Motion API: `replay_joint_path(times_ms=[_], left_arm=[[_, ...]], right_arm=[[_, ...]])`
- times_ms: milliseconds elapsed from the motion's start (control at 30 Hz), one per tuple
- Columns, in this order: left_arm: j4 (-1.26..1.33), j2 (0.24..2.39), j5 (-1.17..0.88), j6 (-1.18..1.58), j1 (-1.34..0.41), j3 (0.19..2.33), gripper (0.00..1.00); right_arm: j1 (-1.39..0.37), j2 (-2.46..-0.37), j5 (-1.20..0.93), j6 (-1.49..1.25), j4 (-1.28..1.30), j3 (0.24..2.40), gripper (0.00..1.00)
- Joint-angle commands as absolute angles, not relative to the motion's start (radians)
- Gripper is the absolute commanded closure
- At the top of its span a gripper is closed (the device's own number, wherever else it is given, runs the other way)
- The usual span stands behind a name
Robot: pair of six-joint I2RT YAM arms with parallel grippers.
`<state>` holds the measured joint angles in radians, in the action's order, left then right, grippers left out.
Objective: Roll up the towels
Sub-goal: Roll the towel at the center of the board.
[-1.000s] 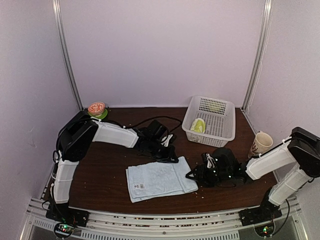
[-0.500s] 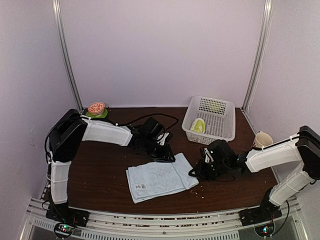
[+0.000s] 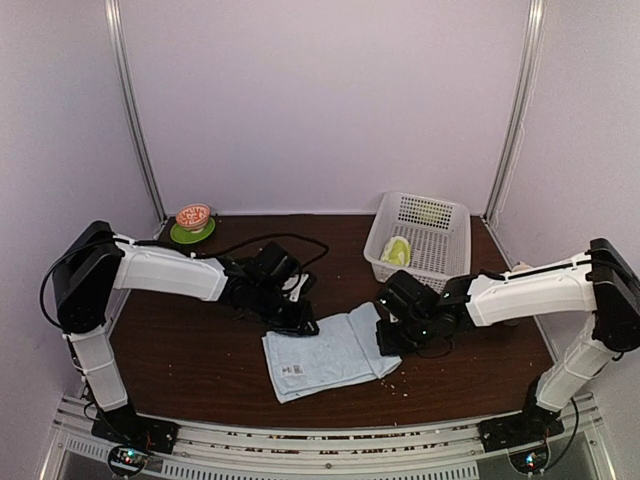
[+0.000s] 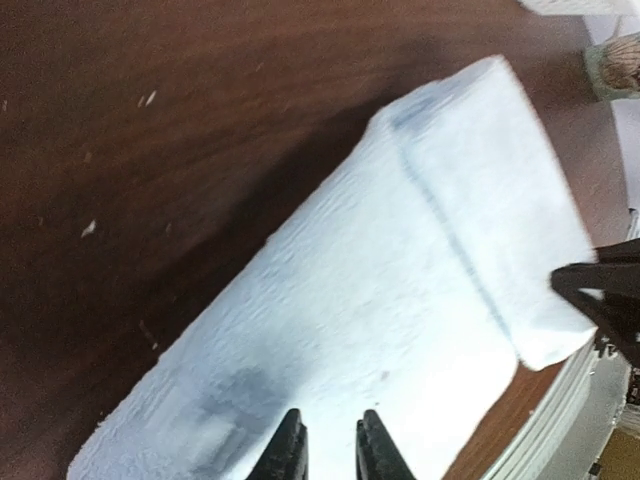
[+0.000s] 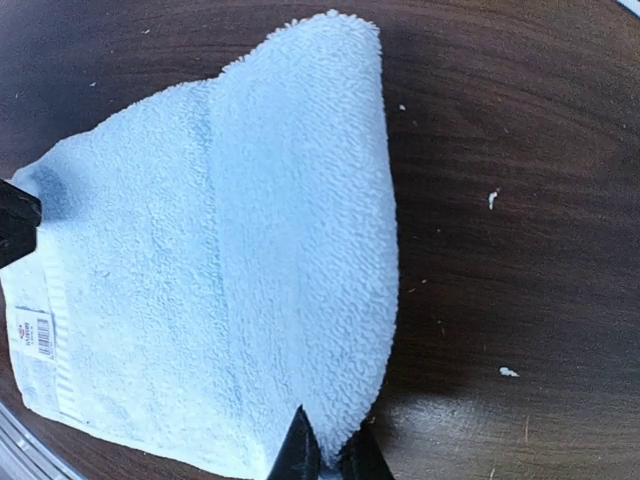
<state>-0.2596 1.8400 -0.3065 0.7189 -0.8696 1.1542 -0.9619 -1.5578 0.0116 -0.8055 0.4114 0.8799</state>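
Blue terry cloth is the item in hand.

Top view: the blue towel (image 3: pixel 325 358) lies flat on the desk (image 3: pixel 200 350), at the near centre between the two arms. Its long axis runs roughly left to right, with the right end a little farther back. The left tool (image 3: pixel 303 325) sits at its far-left corner. The right tool (image 3: pixel 390 345) sits at its right short edge. The green towel (image 3: pixel 397 251) is bundled inside the basket (image 3: pixel 415 275), behind the right arm and well apart from both tools.

Left wrist view: the blue towel (image 4: pixel 400 300) fills most of the frame, lying flat below the left tool (image 4: pixel 328 450). The jaws stand narrowly apart, and no fold is seen raised between them.

Right wrist view: the right tool (image 5: pixel 330 455) is closed tight on the thick edge of the blue towel (image 5: pixel 200 280), at its near corner. The cloth rises into the pinch. A label (image 5: pixel 37 333) marks the opposite end.

Assessment: rolling is not yet begun. The whole length of the cloth lies to the left of the right tool, along the long axis. The right arm has the only grip, so a roll from this end would travel leftward toward the left tool. The left tool is placed to pin the far end, but it has no hold that can be confirmed.
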Motion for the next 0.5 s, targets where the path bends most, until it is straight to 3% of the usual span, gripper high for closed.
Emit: replay_joint_path(times_ms=[0, 467], left_arm=[[-0.264, 1.837, -0.245, 0.719, -0.868, 1.088, 0.84], [-0.205, 1.849, -0.243, 0.74, -0.874, 0.98, 0.99]], right_arm=[[-1.004, -1.611, 0.128, -0.77, 0.519, 0.962, 1.0], [-1.096, -1.69, 0.153, -0.741, 0.55, 1.126, 1.0]])
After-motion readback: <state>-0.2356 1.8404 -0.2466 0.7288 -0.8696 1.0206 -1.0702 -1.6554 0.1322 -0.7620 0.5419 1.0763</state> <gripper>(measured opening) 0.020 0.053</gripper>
